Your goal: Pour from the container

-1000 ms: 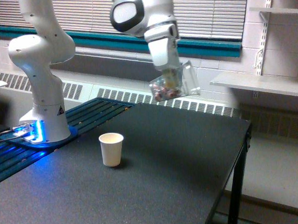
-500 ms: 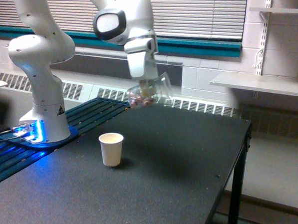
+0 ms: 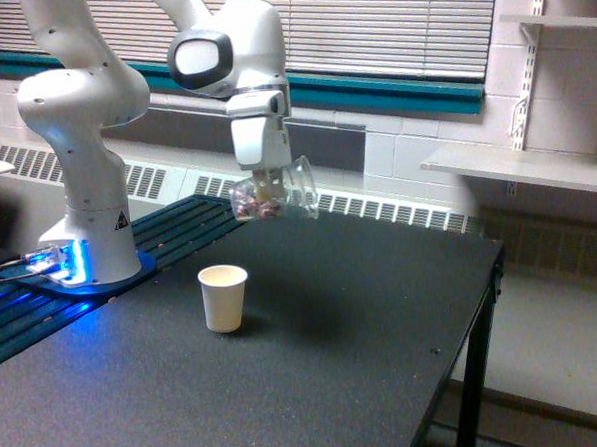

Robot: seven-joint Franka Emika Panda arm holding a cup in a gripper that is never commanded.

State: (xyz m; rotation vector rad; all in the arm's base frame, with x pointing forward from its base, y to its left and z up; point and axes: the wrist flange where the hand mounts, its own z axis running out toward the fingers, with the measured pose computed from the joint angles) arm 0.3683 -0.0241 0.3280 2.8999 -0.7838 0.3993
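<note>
arm [image 3: 232, 57] overhead, container [image 3: 272, 194] tilted

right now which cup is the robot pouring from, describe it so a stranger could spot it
Find the white robot arm at the exterior view's left of the black table. Its gripper holds the clear plastic cup in the air, tipped sideways above the tabletop. Unlike the opaque white paper cup standing upright on the table, it is see-through, with small brownish-pink pieces inside.

black table [image 3: 364, 320] with just a small white paper cup [image 3: 223, 298] standing upright on it, plus the arm's base [image 3: 90, 259] at the far left corner.
</note>
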